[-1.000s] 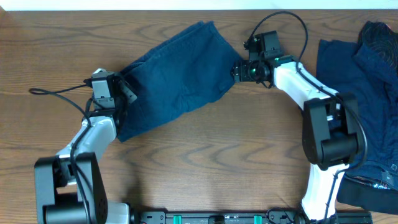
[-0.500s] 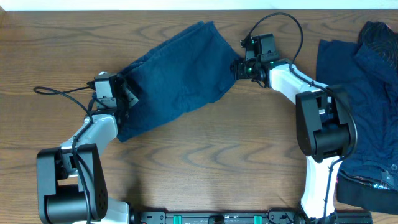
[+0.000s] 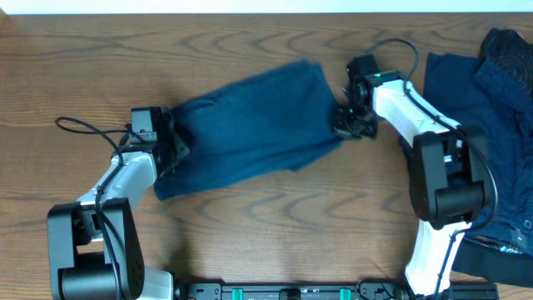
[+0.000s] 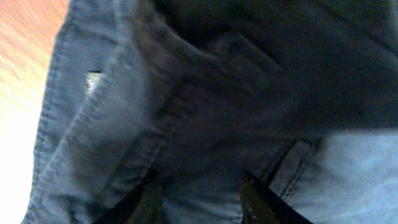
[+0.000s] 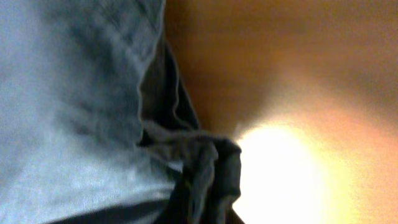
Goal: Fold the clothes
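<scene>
The clothes being worked are dark navy shorts (image 3: 250,125), lying slantwise across the middle of the wooden table (image 3: 266,233). My left gripper (image 3: 173,148) sits on their left end. In the left wrist view its two fingers (image 4: 152,199) stand apart, with seamed cloth (image 4: 205,118) lying between them. My right gripper (image 3: 348,125) is at the shorts' right edge. In the right wrist view a bunched fold of the cloth (image 5: 205,168) is pinched at its jaws, and the fingers are mostly hidden.
More dark navy garments (image 3: 491,100) are heaped at the table's right side, beside the right arm's base (image 3: 441,192). A black cable (image 3: 83,125) loops on the wood left of the left gripper. The white wall edge runs along the far side.
The right gripper shut on the shorts' right edge and pulled it right and toward me, so the shorts lie flatter. The left gripper slid further onto the cloth, and its fingers drew closer together.
</scene>
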